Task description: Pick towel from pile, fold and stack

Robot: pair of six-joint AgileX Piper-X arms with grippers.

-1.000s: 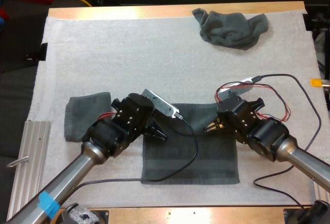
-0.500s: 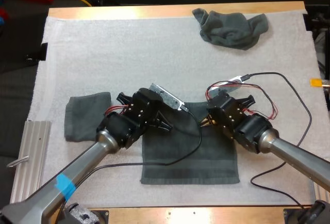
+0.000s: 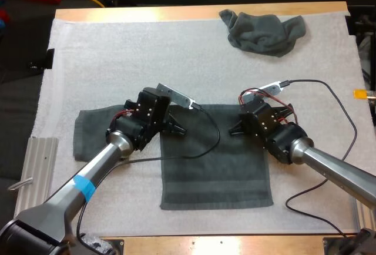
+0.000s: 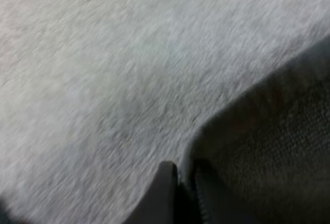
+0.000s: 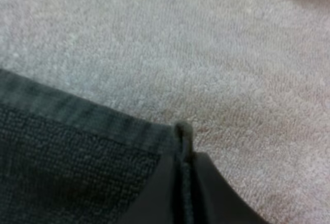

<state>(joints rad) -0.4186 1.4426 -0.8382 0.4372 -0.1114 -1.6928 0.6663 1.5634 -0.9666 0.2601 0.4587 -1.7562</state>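
towels: 3. flat towel [image 3: 217, 173] mid-mat, folded towel [image 3: 91, 134] just left of it, crumpled towel [image 3: 261, 32] at far right of mat [image 3: 117, 61]
claws: 2
left claw [image 3: 179, 129]: clamped on flat towel's far-left corner
right claw [image 3: 234, 130]: clamped on its far-right corner
flat towel axis: near square, edges parallel to tabletop [image 3: 176, 13] edges; far edge runs left-right between claws
hidden: left arm covers folded towel's right part

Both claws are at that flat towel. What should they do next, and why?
Probably lower the far edge together onto the mat and let go: left gripper and right gripper each pinch a far corner of the flat towel.
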